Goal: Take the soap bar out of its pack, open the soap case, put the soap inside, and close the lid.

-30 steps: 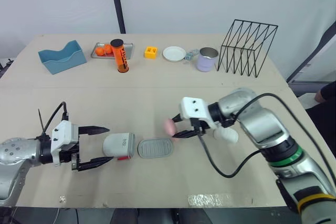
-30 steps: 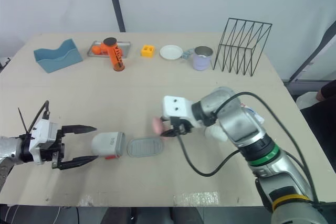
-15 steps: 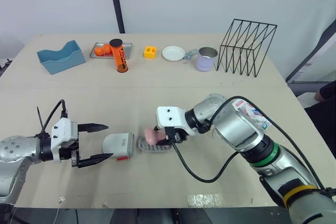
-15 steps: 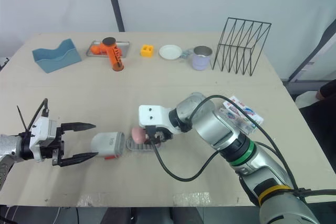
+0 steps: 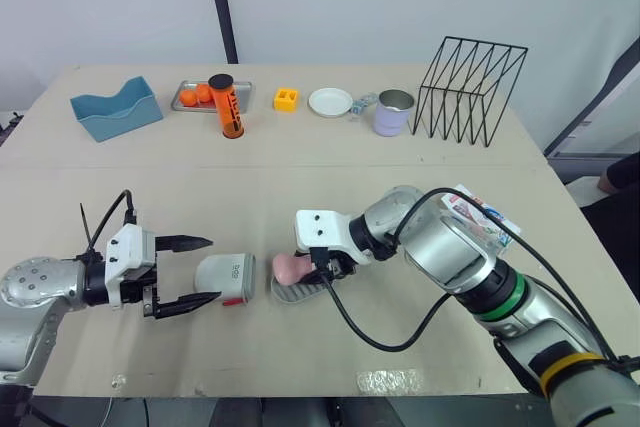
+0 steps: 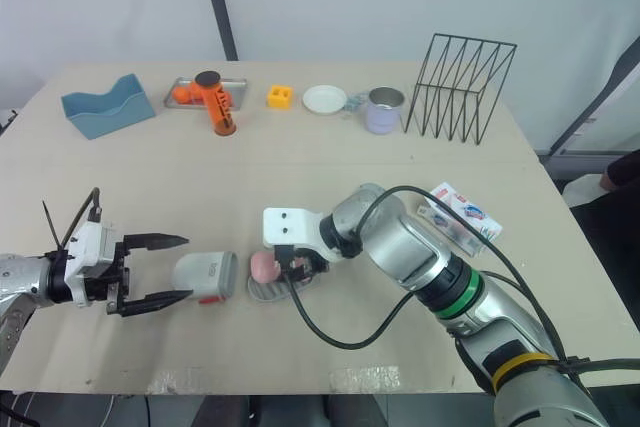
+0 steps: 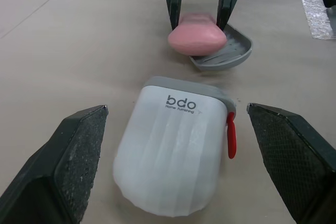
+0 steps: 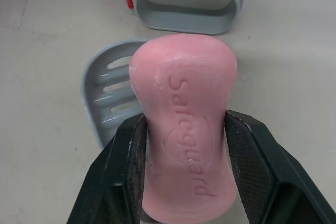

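Observation:
My right gripper (image 5: 312, 268) is shut on the pink soap bar (image 5: 290, 267) and holds it just over the near end of the grey slotted soap tray (image 5: 300, 291), which lies on the table. The white soap case cover (image 5: 225, 278) with a grey rim and red clasp lies on its side just left of the tray, its open end facing the soap (image 8: 185, 129). My left gripper (image 5: 195, 271) is open, its fingers either side of the cover's (image 7: 173, 153) closed end without touching it. The empty soap pack (image 5: 480, 216) lies to the right.
At the back stand a blue holder (image 5: 117, 108), a metal tray with oranges (image 5: 192, 95), an orange bottle (image 5: 227, 106), a yellow block (image 5: 287, 99), a white dish (image 5: 331, 102), a lilac cup (image 5: 394, 113) and a black wire rack (image 5: 469, 91).
My right gripper carried the soap leftward and down from mid-table to the tray. The tray's near end has tipped. The left gripper stayed by the cover.

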Robot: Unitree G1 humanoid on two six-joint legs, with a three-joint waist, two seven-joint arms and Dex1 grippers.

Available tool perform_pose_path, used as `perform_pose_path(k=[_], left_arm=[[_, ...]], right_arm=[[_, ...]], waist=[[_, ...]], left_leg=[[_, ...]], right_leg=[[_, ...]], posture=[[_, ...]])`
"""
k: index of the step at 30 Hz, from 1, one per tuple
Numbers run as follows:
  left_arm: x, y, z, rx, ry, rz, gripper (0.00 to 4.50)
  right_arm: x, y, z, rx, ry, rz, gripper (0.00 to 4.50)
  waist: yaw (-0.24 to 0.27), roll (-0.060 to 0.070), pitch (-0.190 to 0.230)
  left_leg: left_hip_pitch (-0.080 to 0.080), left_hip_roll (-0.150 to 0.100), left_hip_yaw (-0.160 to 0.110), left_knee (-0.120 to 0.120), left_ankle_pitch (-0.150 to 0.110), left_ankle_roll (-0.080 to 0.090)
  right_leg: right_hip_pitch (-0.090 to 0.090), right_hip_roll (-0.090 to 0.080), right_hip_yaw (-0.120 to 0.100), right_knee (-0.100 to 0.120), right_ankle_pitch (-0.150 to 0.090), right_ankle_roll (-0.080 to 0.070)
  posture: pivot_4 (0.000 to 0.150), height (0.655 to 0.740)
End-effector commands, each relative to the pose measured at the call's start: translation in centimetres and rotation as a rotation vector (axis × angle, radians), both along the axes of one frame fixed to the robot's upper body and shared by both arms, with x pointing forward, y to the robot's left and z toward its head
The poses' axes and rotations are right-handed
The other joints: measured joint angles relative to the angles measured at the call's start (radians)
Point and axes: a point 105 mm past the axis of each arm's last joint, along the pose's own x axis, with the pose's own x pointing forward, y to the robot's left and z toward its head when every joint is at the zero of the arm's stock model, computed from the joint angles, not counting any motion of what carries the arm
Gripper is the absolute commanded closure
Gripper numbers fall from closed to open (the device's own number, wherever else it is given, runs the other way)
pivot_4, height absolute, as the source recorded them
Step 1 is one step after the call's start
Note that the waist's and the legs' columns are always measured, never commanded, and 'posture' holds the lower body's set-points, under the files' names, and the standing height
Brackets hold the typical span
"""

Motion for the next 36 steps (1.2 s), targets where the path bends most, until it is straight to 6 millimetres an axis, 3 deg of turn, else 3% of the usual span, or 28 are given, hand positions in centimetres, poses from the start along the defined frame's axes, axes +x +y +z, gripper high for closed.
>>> perform_pose_path(k=[1,10,33,36], left_arm=[[-0.2,-0.2,0.4,0.010,-0.029,-0.018,0.00],[-0.2,-0.4,0.3,0.008,-0.024,-0.024,0.00],[0.0,-0.8,0.3,0.006,-0.025,-0.015,0.00],[0.0,-0.8,0.3,0.007,-0.023,-0.016,0.00]], right_arm=[[-0.8,0.5,0.8,0.018,-0.018,0.033,2.22],[-2.1,-0.1,0.7,0.002,0.002,0.141,2.22],[-1.8,0.2,0.0,-0.044,-0.069,0.272,2.22],[-1.8,0.4,0.3,-0.028,-0.066,0.276,1.50]], waist=[[0.000,0.000,0.000],[0.000,0.000,0.000],[0.000,0.000,0.000],[0.000,0.000,0.000]], left_leg=[[0.000,0.000,0.000,0.000,0.000,0.000],[0.000,0.000,0.000,0.000,0.000,0.000],[0.000,0.000,0.000,0.000,0.000,0.000],[0.000,0.000,0.000,0.000,0.000,0.000]], right_leg=[[0.000,0.000,0.000,0.000,0.000,0.000],[0.000,0.000,0.000,0.000,0.000,0.000],[0.000,0.000,0.000,0.000,0.000,0.000],[0.000,0.000,0.000,0.000,0.000,0.000]], posture=[[0.150,0.7400],[0.150,0.7400],[0.150,0.7400],[0.150,0.7400]])
